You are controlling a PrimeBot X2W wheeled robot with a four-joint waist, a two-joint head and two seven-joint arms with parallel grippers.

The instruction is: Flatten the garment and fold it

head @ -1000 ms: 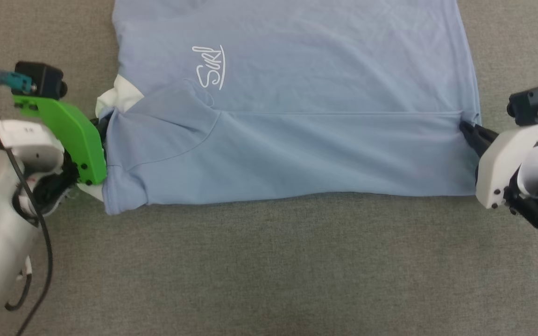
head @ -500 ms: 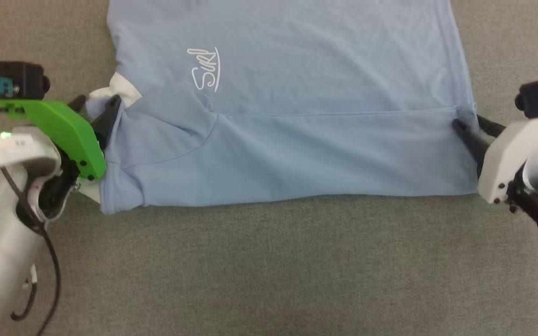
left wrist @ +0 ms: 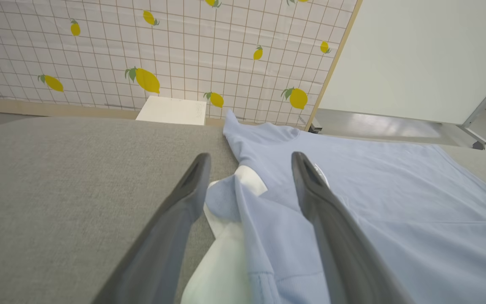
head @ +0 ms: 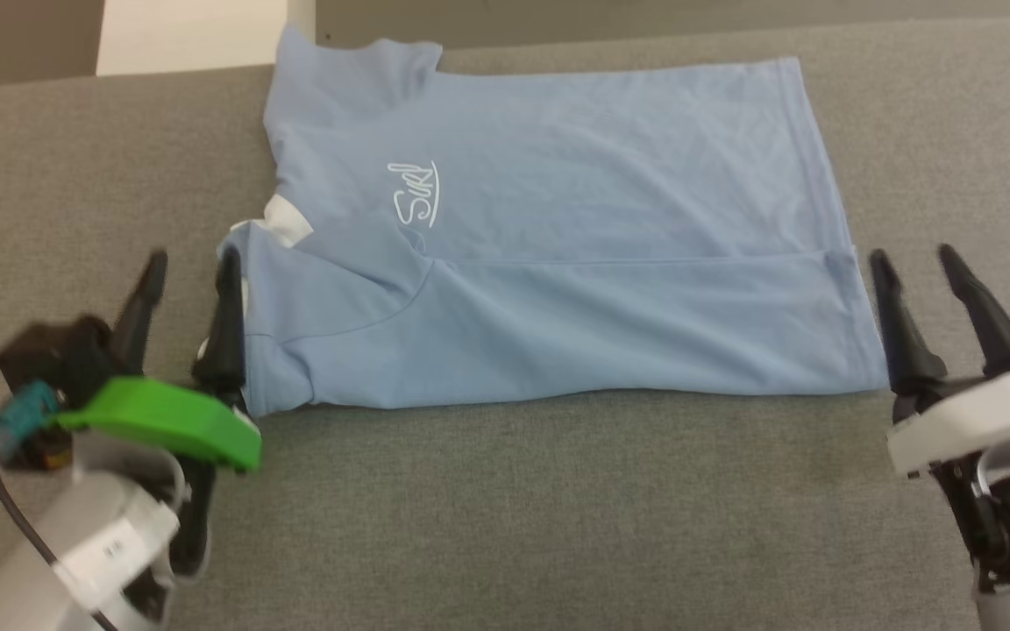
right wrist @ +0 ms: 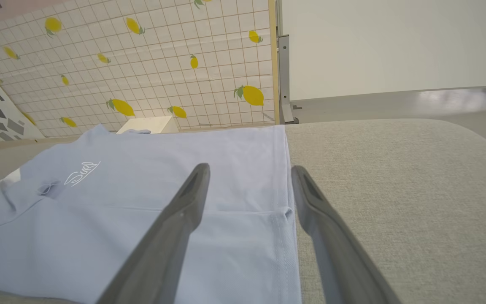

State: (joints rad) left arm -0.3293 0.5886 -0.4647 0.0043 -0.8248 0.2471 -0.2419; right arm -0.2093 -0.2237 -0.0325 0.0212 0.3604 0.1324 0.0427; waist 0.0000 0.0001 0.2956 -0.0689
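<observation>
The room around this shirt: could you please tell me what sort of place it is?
Probably an indoor lab or staged test room: a wide grey fabric surface holds the garment, backed by a lemon-print partition and a plain white panel.

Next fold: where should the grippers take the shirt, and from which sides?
Likely the near folded corners of the shirt: left gripper from the collar end, right gripper from the hem end. That edge lies straight and flat, both ends exposed.
</observation>
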